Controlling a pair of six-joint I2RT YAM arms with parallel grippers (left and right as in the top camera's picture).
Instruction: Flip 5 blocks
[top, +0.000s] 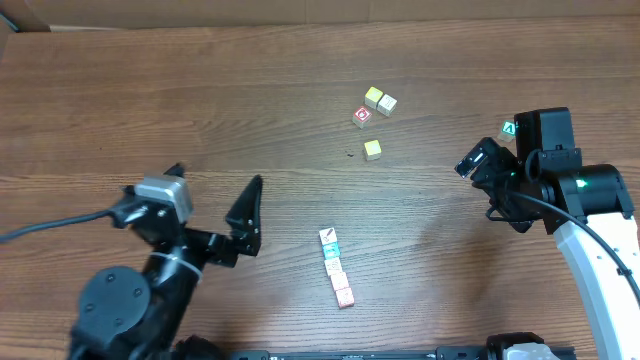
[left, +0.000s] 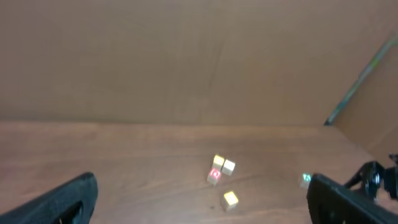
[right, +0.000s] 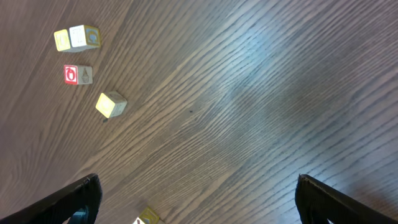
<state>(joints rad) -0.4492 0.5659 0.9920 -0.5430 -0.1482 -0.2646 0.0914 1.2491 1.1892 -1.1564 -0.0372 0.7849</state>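
Observation:
The blocks (top: 335, 267) lie in a short row near the table's front middle, touching end to end; the far ones show pale and teal tops, the near ones pink-red. In the right wrist view only a corner of one block (right: 148, 216) shows at the bottom edge. My left gripper (top: 218, 178) hovers open to the left of the row, nothing between its fingers (left: 67, 200). My right gripper (top: 486, 186) is open well to the right of the row, also holding nothing. None of the row shows in the left wrist view.
A cluster of other cubes sits farther back: a yellow cube (top: 373, 97), a cream cube (top: 387, 104), a red-ring cube (top: 362, 117) and a lone yellow cube (top: 372, 149). A green cube marked "A" (top: 509, 128) lies beside the right arm. A cardboard wall (left: 186, 56) backs the table.

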